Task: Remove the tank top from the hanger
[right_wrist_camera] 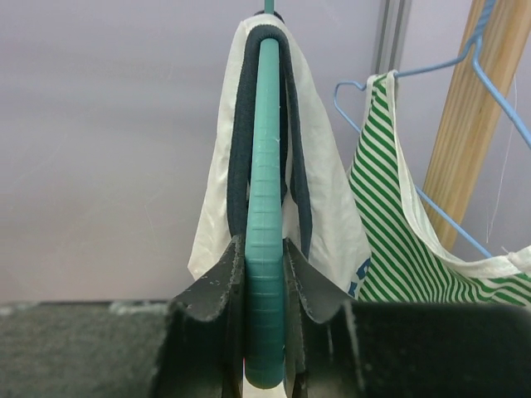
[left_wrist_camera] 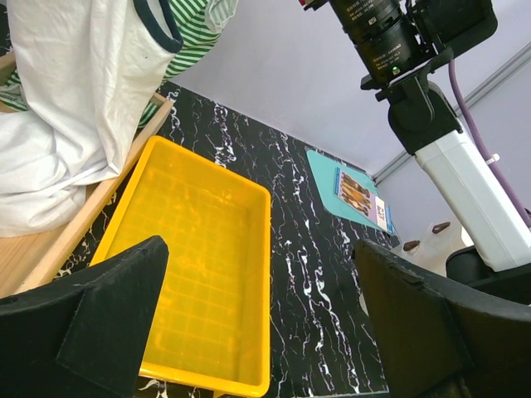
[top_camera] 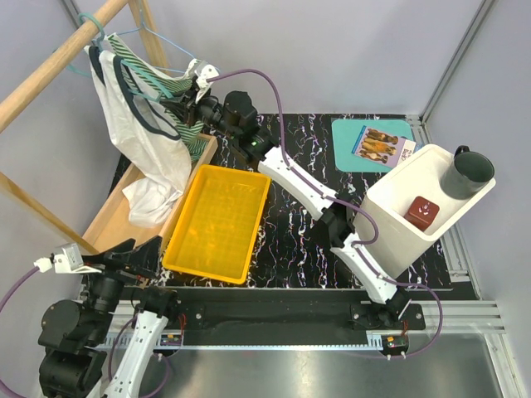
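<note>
A white tank top [top_camera: 145, 141] with navy trim hangs on a teal hanger [right_wrist_camera: 267, 207] from the wooden rod [top_camera: 50, 66] at the back left. My right gripper [top_camera: 184, 98] is shut on the hanger's end; in the right wrist view [right_wrist_camera: 267, 249] both fingers press the teal bar, with the tank top [right_wrist_camera: 328, 207] draped over it. A green striped top [right_wrist_camera: 398, 224] hangs beside it on a blue wire hanger [right_wrist_camera: 498, 91]. My left gripper [top_camera: 133, 259] is open and empty at the near left; in its wrist view [left_wrist_camera: 259, 249] the tank top [left_wrist_camera: 75, 99] hangs far ahead.
A yellow tray [top_camera: 217, 220] lies mid-table beside a wooden box [top_camera: 116, 215] holding white cloth. A white bin [top_camera: 398, 232] at the right holds a dark cup [top_camera: 466, 172] and a red-brown block [top_camera: 423, 211]. A teal mat [top_camera: 348, 137] with a picture card lies behind it.
</note>
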Robot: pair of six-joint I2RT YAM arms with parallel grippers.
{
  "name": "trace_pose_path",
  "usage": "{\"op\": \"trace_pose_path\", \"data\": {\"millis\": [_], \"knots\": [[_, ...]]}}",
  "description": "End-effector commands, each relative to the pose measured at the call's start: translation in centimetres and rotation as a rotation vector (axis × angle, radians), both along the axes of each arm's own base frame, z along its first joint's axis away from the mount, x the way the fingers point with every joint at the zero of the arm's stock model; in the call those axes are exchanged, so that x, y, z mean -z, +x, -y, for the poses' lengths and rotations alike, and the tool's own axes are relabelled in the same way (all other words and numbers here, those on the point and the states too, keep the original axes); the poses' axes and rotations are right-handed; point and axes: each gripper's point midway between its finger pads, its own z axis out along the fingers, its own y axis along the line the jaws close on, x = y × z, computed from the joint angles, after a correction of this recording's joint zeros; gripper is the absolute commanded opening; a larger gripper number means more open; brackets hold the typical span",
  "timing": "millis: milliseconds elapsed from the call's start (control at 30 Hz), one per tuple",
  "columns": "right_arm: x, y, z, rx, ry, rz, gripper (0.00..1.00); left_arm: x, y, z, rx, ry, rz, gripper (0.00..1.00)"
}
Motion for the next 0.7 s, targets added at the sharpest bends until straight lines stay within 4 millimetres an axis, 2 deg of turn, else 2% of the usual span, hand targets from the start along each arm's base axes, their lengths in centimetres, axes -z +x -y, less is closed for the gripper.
{"op": "trace_pose_path", "data": {"millis": [0, 200, 333, 367, 433, 467, 533, 667], "knots": [[-7.3, -3.5, 1.2, -0.022, 0.174, 0.123, 0.0, -2.4, -0.6, -0.2, -0.001, -0.021, 0.06, 0.99], [-11.0, -5.8, 2.3, -0.047, 0.265, 0.119, 0.0, -3.2, -0.5, 0.2, 0.018, -0.009, 0.053, 0.99], [-12.0, -7.1, 2.9, -0.063, 0.305, 0.107, 0.0, -3.4, -0.4, 0.2, 0.018, -0.007, 0.052, 0.99], [-11.7, -7.8, 3.0, -0.07, 0.296, 0.098, 0.0, -3.5, -0.5, 0.2, 0.02, -0.007, 0.052, 0.99], [-13.8, -9.2, 4.4, -0.069, 0.349, 0.136, 0.0, -3.6, -0.4, 0.3, 0.024, -0.007, 0.047, 0.99], [-12.9, -9.2, 4.2, -0.068, 0.343, 0.127, 0.0, -3.7, -0.3, 0.4, 0.026, -0.006, 0.046, 0.99], [-12.8, -9.5, 4.8, -0.064, 0.352, 0.118, 0.0, -3.7, -0.2, 0.5, 0.035, -0.006, 0.04, 0.99], [-13.5, -9.9, 5.7, -0.057, 0.384, 0.128, 0.0, -3.7, 0.2, 0.8, 0.043, -0.007, 0.025, 0.99]]}}
